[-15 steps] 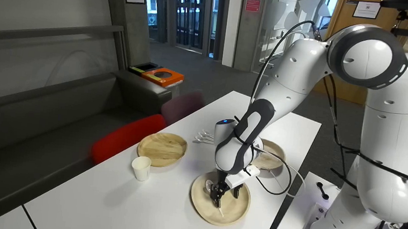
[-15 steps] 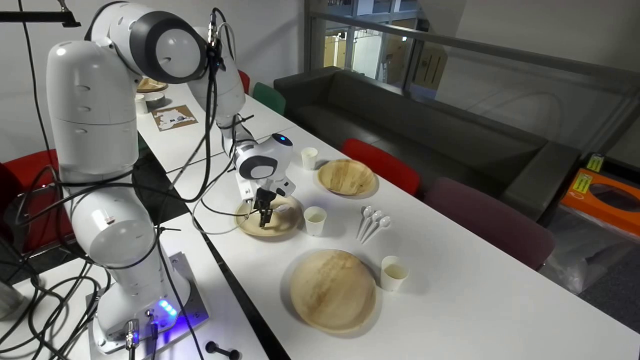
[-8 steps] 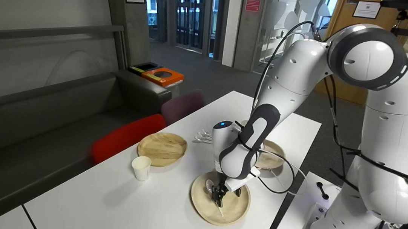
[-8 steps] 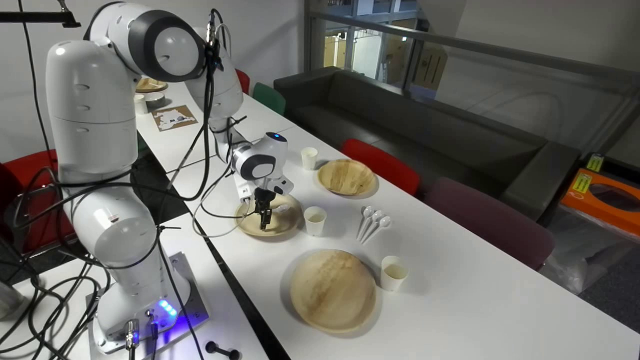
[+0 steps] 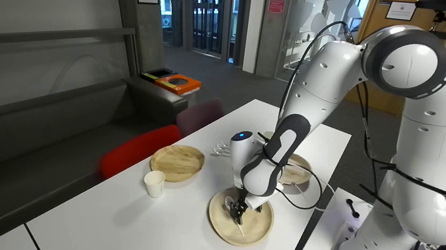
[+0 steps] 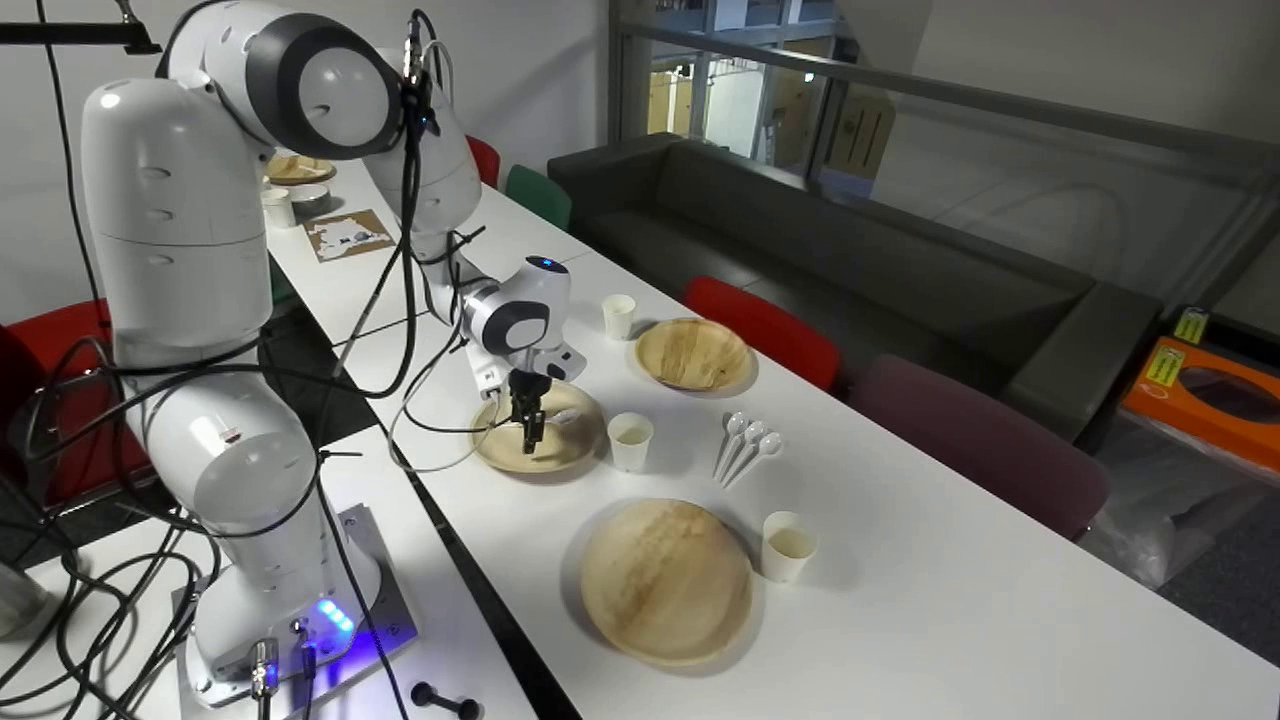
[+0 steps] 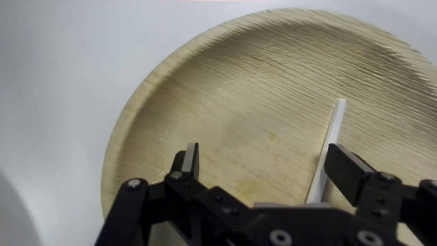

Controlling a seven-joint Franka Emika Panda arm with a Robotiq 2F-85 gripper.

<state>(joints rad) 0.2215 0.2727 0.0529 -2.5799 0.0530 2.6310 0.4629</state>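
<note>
- The tool [image 7: 263, 160] hangs low over a wooden plate [image 7: 239, 102], its fingers [image 7: 341, 171] spread wide apart and gripping nothing.
- A white spoon [image 7: 333, 130] lies in that plate on the surface [image 6: 950, 580]; its handle runs just beside one finger, contact unclear.
- Reaching the spoon looks done; no grip on it or lift of it shows.
- Whether this is an approach or a retreat, the views leave unsettled.
- Other spoons [image 6: 754, 431] lie grouped near a paper cup [image 6: 630, 445], well apart from the tool.
</note>
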